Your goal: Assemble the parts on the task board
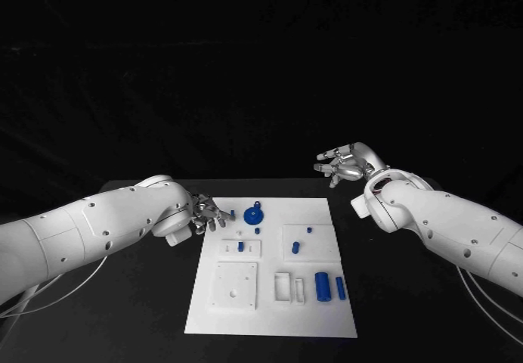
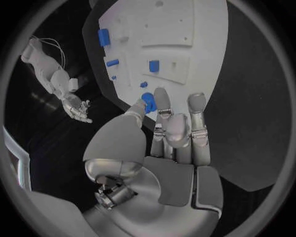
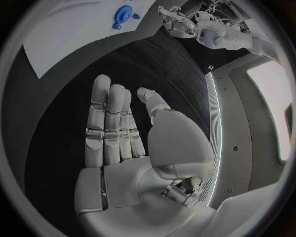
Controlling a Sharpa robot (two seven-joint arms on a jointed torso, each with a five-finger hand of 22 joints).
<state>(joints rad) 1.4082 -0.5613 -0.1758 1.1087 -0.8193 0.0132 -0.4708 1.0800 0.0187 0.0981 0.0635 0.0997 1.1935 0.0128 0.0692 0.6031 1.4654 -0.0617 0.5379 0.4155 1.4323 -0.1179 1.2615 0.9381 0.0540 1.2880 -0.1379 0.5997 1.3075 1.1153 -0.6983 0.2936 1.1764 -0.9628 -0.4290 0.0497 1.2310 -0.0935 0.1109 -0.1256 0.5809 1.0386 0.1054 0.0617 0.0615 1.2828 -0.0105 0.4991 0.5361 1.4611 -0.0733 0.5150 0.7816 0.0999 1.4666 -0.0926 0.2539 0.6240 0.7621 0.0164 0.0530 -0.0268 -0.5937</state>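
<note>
The white task board [image 1: 273, 302] lies in the middle of the black table. A round blue part [image 1: 254, 215] sits near its far left corner. Small blue parts [image 1: 241, 246] [image 1: 295, 247] stand in white blocks, and two blue cylinders [image 1: 323, 286] [image 1: 340, 287] lie at the near right. My left hand [image 1: 205, 215] hovers at the board's left edge beside the round part, fingers apart and holding nothing; its fingers [image 2: 196, 106] reach over the board [image 2: 185, 29] toward the round blue part [image 2: 148, 101]. My right hand [image 1: 347, 162] is raised off the board's far right corner, its palm [image 3: 123, 148] flat and empty.
White raised blocks [image 1: 236, 286] and slotted frames [image 1: 290, 287] sit on the board's near half. Black table [image 1: 142, 318] surrounds the board on both sides. The right wrist view shows the board's corner [image 3: 74, 34] with the round blue part [image 3: 123, 11] and my left hand [image 3: 175, 19] beyond it.
</note>
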